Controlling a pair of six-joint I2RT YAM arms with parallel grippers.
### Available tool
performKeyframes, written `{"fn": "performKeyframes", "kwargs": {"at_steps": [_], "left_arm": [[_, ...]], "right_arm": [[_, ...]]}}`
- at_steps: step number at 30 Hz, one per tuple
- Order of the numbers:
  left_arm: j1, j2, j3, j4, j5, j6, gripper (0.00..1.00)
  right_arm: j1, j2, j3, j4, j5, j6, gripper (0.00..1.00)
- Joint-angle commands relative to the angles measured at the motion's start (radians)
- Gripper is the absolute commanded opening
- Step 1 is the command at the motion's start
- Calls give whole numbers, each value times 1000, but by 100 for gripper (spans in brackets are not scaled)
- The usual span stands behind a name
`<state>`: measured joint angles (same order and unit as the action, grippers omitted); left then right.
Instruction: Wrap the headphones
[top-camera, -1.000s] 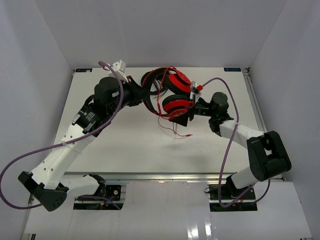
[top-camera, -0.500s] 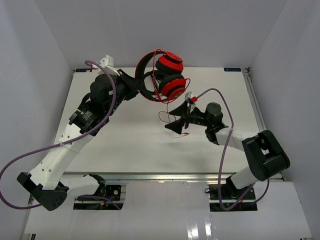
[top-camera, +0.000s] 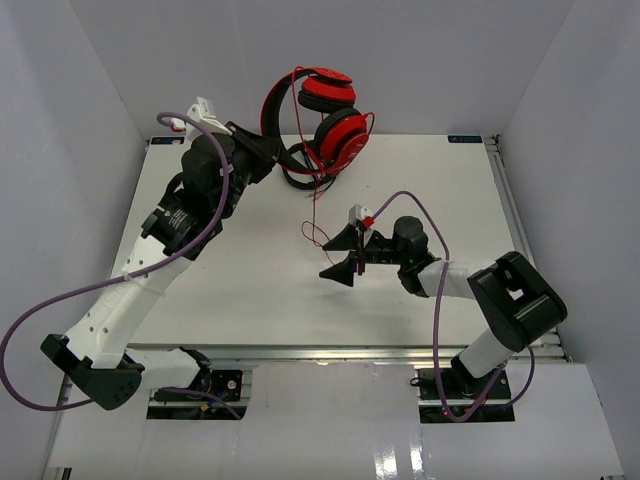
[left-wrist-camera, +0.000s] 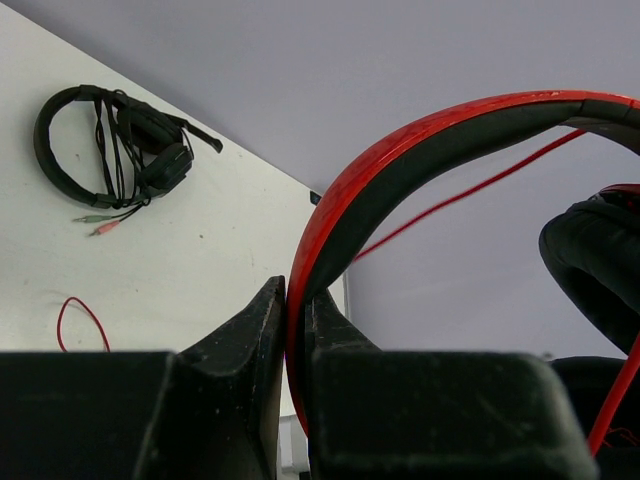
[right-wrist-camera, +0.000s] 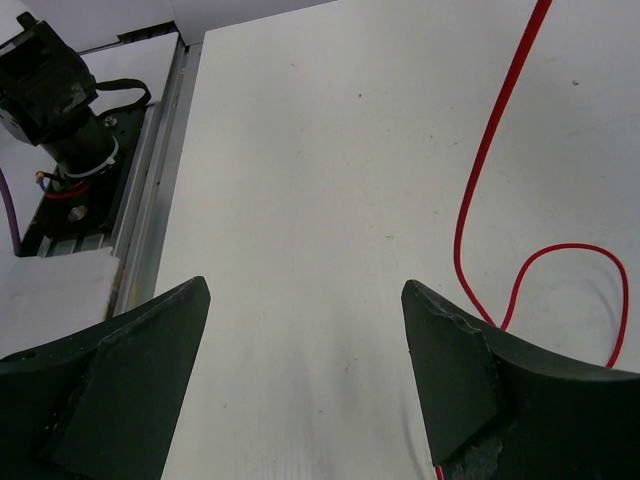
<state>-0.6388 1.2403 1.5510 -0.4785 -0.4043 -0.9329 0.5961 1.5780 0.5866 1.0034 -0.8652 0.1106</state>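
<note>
The red headphones (top-camera: 325, 120) hang in the air above the table's far edge. My left gripper (top-camera: 262, 150) is shut on their red headband (left-wrist-camera: 400, 150), which sits pinched between the jaws (left-wrist-camera: 295, 300). A black-padded ear cup (left-wrist-camera: 600, 260) shows at the right of the left wrist view. The thin red cable (top-camera: 318, 215) drops from the cups to the table and curls there (right-wrist-camera: 490, 170). My right gripper (top-camera: 338, 255) is open and empty, low over the table, with the cable just left of its fingers (right-wrist-camera: 305, 290).
Black headphones (left-wrist-camera: 110, 140) with a black cable lie on the table at the far side, below the red ones (top-camera: 298, 175). White walls enclose the table (top-camera: 200, 290) on three sides. A metal rail (right-wrist-camera: 150, 200) runs along the near edge.
</note>
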Motion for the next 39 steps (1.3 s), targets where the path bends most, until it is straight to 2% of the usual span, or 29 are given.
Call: {"fn": "performKeyframes", "kwargs": {"at_steps": [1, 5, 9, 16, 19, 21, 25, 30, 31, 33, 37, 39], "left_arm": [[-3, -25, 70, 72, -13, -27, 0], [-2, -33, 75, 74, -8, -14, 0], [-4, -30, 75, 76, 5, -13, 0], [-4, -32, 70, 75, 32, -27, 0], [-4, -35, 76, 75, 32, -25, 0], [-3, -37, 79, 75, 30, -23, 0], [-4, -47, 80, 75, 19, -17, 0], [-2, -70, 67, 75, -29, -18, 0], [-2, -77, 62, 75, -45, -19, 0], [-4, -89, 47, 76, -92, -26, 0], [-2, -103, 3, 116, -234, -27, 0], [-2, -95, -3, 147, -276, -6, 0]], "right_arm": [[-2, -9, 45, 11, 53, -86, 83], [-35, -67, 76, -144, 148, -230, 90], [-58, -69, 128, -183, 124, -263, 98], [-23, 49, 295, -238, 124, -196, 99], [-7, 96, 349, -286, 122, -191, 87], [-5, 112, 342, -286, 103, -183, 74], [-6, 105, 318, -317, 91, -194, 35], [-16, 19, 316, -450, 122, -262, 11], [-17, -10, 324, -498, 138, -289, 8], [-16, -73, 357, -625, 185, -367, 8], [18, -248, 411, -989, 321, -624, 8], [57, -325, 397, -1103, 400, -732, 8]]}}
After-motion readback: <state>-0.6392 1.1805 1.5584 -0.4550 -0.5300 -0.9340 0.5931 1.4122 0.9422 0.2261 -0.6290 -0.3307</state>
